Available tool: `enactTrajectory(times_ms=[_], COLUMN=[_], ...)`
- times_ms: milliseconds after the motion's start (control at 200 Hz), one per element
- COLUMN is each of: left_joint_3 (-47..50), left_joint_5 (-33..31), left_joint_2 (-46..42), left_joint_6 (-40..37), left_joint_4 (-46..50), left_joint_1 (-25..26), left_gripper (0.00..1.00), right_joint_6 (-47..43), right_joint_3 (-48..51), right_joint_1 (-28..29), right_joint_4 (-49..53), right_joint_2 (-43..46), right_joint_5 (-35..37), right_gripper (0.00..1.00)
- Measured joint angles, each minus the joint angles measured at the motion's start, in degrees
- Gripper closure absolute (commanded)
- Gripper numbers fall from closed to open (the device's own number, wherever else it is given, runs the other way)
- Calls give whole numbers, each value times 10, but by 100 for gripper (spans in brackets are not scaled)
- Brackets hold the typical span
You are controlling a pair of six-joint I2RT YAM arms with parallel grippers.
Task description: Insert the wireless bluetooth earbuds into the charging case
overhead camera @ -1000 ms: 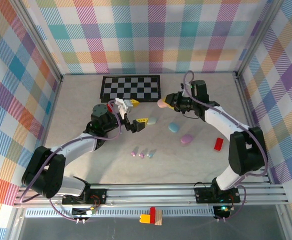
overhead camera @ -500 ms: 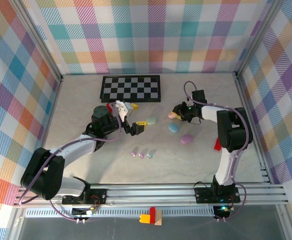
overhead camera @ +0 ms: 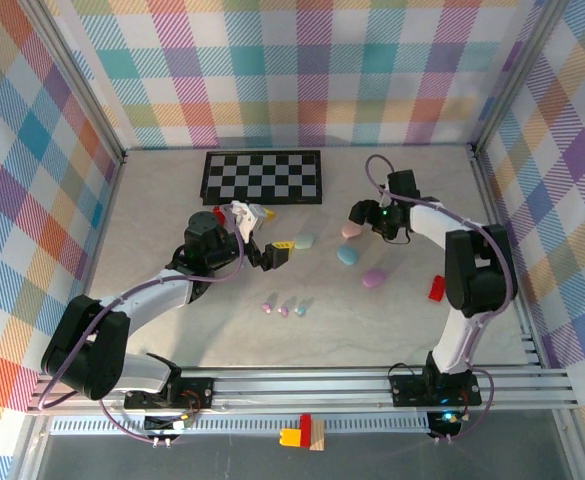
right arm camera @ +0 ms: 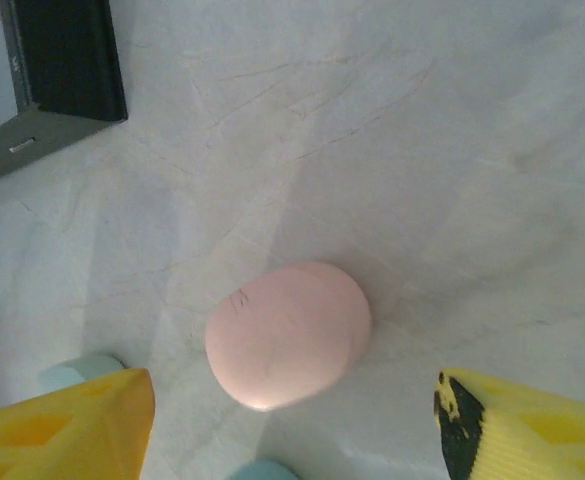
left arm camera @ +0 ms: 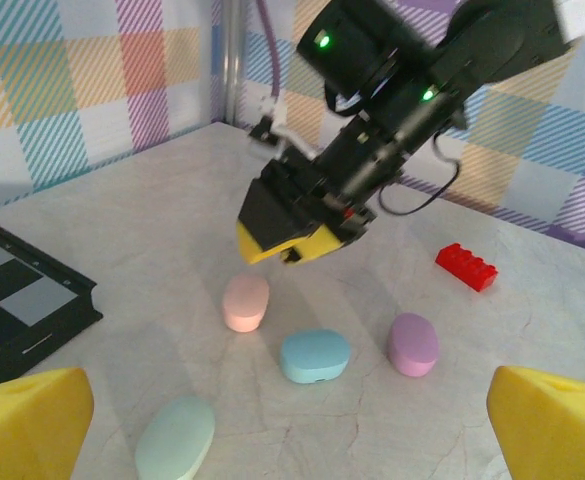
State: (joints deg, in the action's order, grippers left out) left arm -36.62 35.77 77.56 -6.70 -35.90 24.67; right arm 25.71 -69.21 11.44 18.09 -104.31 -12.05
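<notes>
The right gripper (right arm camera: 294, 420) hangs just above the pink charging case (right arm camera: 287, 335), its yellow fingers spread apart and holding nothing. The left gripper (left arm camera: 290, 430) is spread wide too, and empty. The tiny earbuds (overhead camera: 284, 310) lie in a row on the surface (overhead camera: 372, 330), well apart from both grippers.

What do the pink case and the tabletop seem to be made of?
The pink case: likely smooth moulded plastic, matte finish; even colour, rounded pebble shape. The tabletop: marble-look laminate or stone, cannot tell which; pale grey with thin veins.
</notes>
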Motion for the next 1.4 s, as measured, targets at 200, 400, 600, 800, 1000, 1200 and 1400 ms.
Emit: enactTrajectory(times_ms=[200,400,600,800,1000,1200,1400], left_joint_3=[0,2,8,17,20,20,20], left_joint_5=[-49,-119,-155,-171,-175,-175,-175], left_joint_2=[-15,-57,-85,-85,-85,-85,-85], left_joint_6=[28,52,59,59,59,59,59], left_joint_4=[28,61,74,88,90,90,91], left_joint_1=[-1,-8,-10,-10,-10,-10,-10], left_gripper=[0,0,0,0,0,0,0], right_joint_6=[-143,-243,-297,-323,-329,-331,-329], right_joint_3=[-96,-199,-258,-306,-342,-362,-363], right_joint_1=[79,133,144,153,163,164,164], right_joint_4=[148,294,391,442,469,490,501], right_joint_2=[14,-40,-119,-184,-218,-242,-259], right_joint_5=[111,158,177,181,181,180,177], right_gripper=[24,25,25,28,33,35,52])
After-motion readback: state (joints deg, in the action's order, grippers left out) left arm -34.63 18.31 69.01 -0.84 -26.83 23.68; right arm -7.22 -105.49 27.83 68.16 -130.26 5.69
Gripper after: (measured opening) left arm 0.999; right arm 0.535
